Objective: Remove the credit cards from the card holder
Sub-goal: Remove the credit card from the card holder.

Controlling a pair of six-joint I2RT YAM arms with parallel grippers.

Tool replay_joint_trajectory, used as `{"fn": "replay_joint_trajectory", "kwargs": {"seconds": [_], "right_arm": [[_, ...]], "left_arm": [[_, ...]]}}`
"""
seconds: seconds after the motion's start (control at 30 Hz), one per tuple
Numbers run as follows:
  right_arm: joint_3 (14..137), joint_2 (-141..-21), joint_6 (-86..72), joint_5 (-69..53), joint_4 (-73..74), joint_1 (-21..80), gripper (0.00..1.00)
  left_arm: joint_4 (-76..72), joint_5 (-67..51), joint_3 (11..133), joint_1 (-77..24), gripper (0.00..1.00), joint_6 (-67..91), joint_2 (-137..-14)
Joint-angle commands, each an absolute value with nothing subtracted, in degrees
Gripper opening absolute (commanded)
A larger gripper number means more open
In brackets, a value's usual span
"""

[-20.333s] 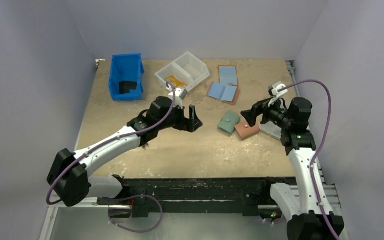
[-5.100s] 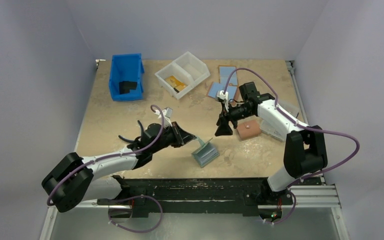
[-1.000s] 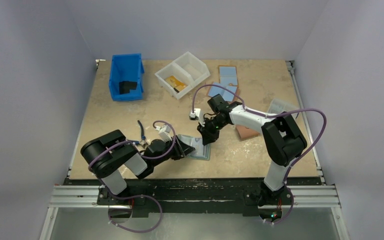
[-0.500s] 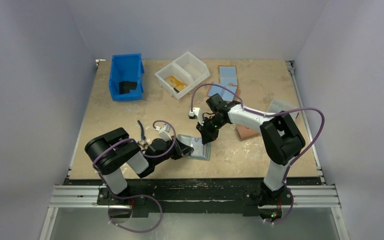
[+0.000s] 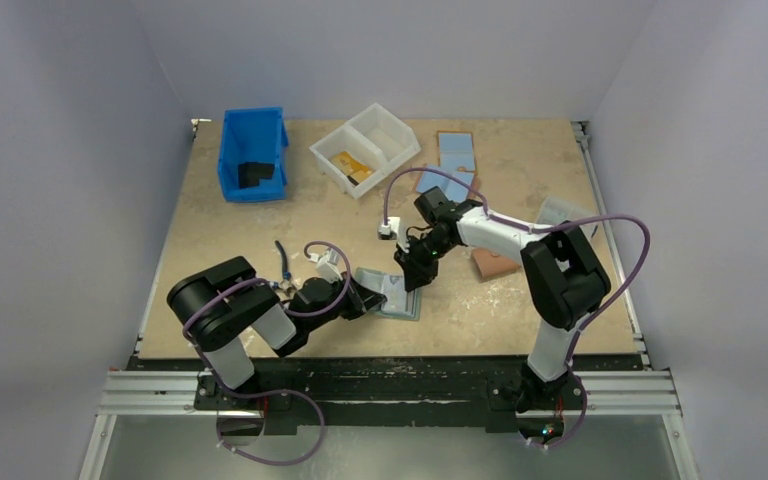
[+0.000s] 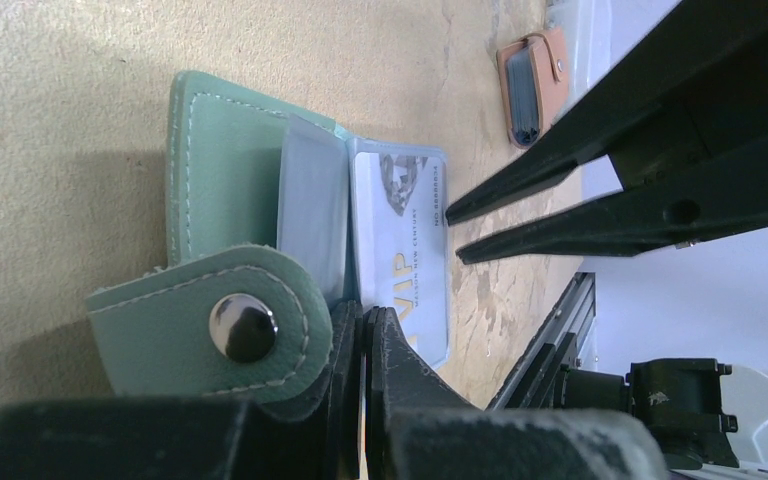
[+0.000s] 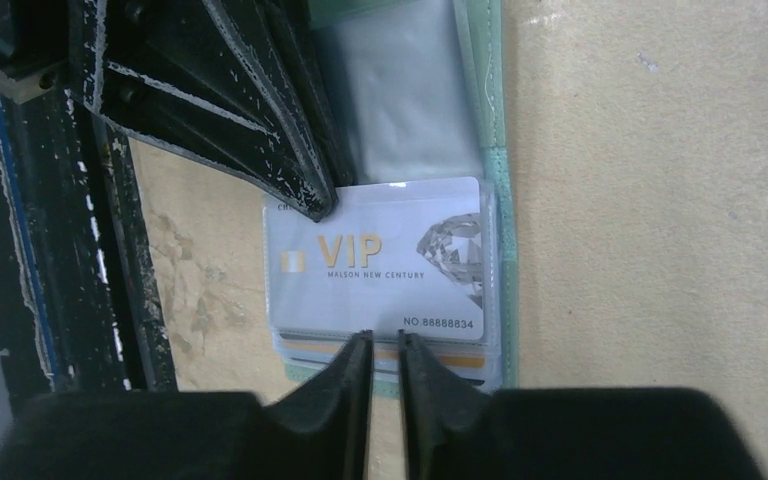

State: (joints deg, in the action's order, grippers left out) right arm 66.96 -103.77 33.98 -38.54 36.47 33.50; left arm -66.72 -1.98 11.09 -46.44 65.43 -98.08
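Note:
The teal card holder [image 5: 397,300] lies open on the table near the front. Its snap tab [image 6: 210,325] and clear sleeves [image 7: 400,110] show. A silver VIP credit card [image 7: 380,260] [image 6: 400,250] sits in the top sleeve, with an orange-striped card edge [image 7: 460,360] under it. My left gripper [image 6: 363,315] [image 5: 368,297] is shut. Its tips rest at the sleeve's corner, and the tab is draped over one finger. My right gripper [image 7: 384,337] [image 5: 415,280] points at the VIP card's long edge, jaws slightly apart around nothing.
A salmon-pink wallet [image 5: 490,265] [image 6: 532,85] lies right of the card holder. Light-blue-and-brown wallets [image 5: 450,165] lie at the back. A white divided bin [image 5: 365,148] and a blue bin [image 5: 253,153] stand at the back left. The table's front rail [image 5: 380,370] is close by.
Both grippers have moved to the card holder. The left arm's elbow has shifted slightly to the right, and the right gripper has moved down and to the left.

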Motion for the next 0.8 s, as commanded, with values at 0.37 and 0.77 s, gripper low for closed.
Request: {"fn": "replay_joint_trajectory", "kwargs": {"seconds": [0.37, 0.77], "right_arm": [[65.8, -99.4, 30.5, -34.7, 30.1, 31.5, 0.11], [65.5, -98.6, 41.6, -41.5, 37.5, 32.3, 0.00]], "left_arm": [[-70.5, -1.5, 9.5, -46.7, 0.00, 65.0, -98.6], [-73.4, -2.5, 9.2, -46.7, 0.00, 65.3, -99.7]]}}
